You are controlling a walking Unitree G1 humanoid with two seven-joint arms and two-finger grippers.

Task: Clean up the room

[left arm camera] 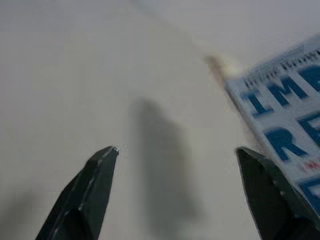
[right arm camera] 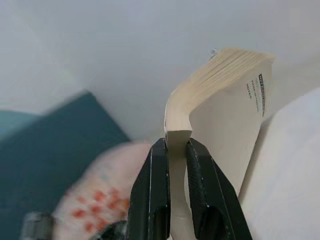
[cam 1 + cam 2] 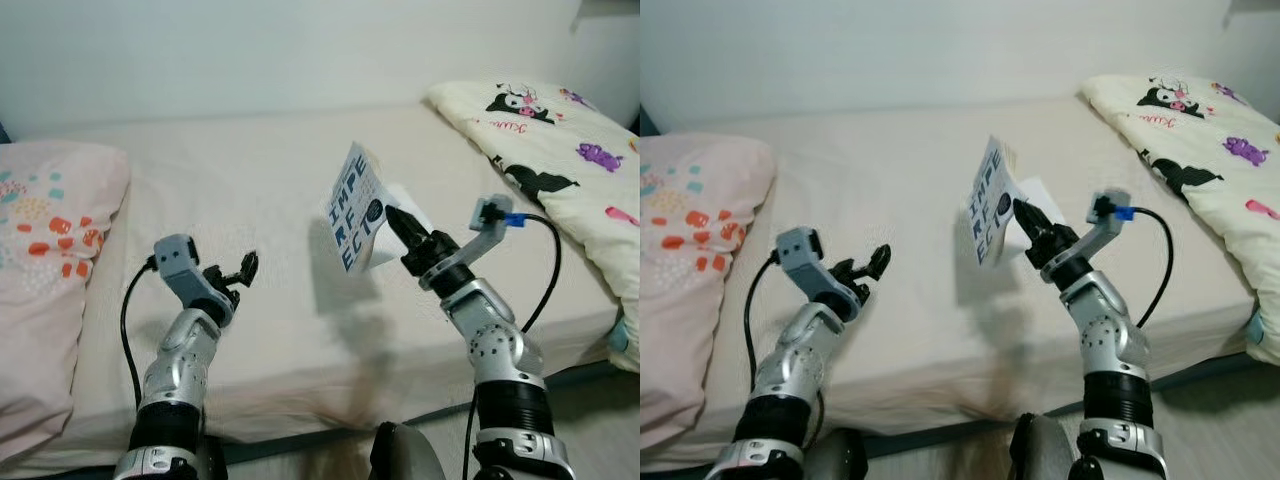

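My right gripper [image 3: 398,219] is shut on a white paperback book [image 3: 354,208] with blue lettering, held up in the air over the middle of the bed [image 3: 260,180]. In the right wrist view the two fingers [image 2: 150,185] pinch the book [image 2: 225,115] near its open edge, pages fanned above. Lower left, my left gripper [image 3: 248,265] hovers open over the sheet with nothing between its fingers. The left wrist view has the open fingertips [image 1: 102,160] over the sheet and a corner of the book [image 1: 285,120].
A pink pillow [image 3: 45,230] with orange and teal spots lies at the bed's left end. A cream blanket [image 3: 560,140] with cartoon prints covers the right end. A white wall [image 3: 250,50] runs behind the bed. The floor [image 3: 590,420] shows at lower right.
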